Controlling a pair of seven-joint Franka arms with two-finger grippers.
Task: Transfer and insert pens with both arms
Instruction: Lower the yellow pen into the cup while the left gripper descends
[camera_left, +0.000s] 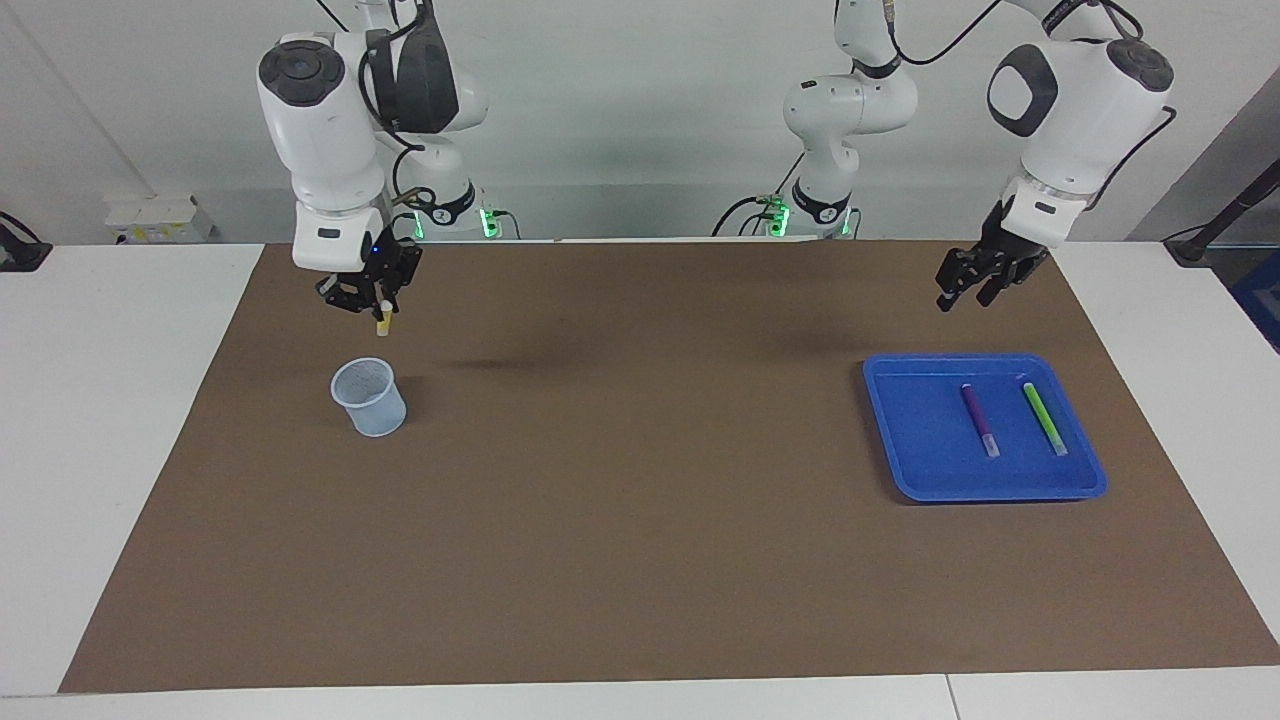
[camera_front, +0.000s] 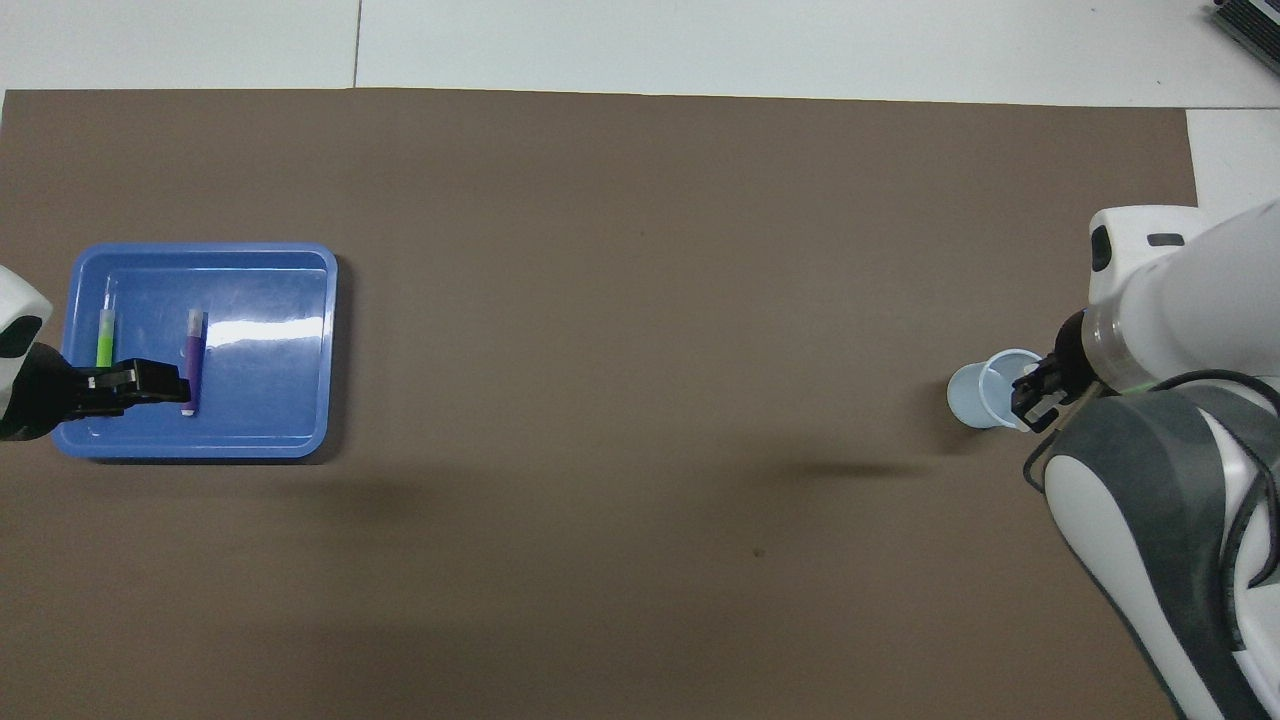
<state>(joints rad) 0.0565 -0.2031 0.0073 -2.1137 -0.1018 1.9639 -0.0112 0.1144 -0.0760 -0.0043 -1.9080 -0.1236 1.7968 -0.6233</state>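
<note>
My right gripper (camera_left: 378, 305) is shut on the yellow pen (camera_left: 382, 323), which hangs nearly upright with its pale end down. It is up in the air just above the pale mesh cup (camera_left: 368, 397), over the cup's rim nearest the robots; in the overhead view the right gripper (camera_front: 1035, 397) hides the pen and overlaps the cup (camera_front: 982, 392). The purple pen (camera_left: 978, 420) and green pen (camera_left: 1045, 418) lie side by side in the blue tray (camera_left: 985, 490). My left gripper (camera_left: 965, 288) hangs open and empty over the tray's robot-side edge, and in the overhead view this left gripper (camera_front: 140, 385) lies across the green pen and reaches the purple pen (camera_front: 193, 360).
A brown mat (camera_left: 640, 520) covers most of the white table. The tray (camera_front: 200, 250) lies toward the left arm's end, the cup toward the right arm's end. The white bases of my two arms (camera_left: 845, 110), with green lights, stand at the robots' edge.
</note>
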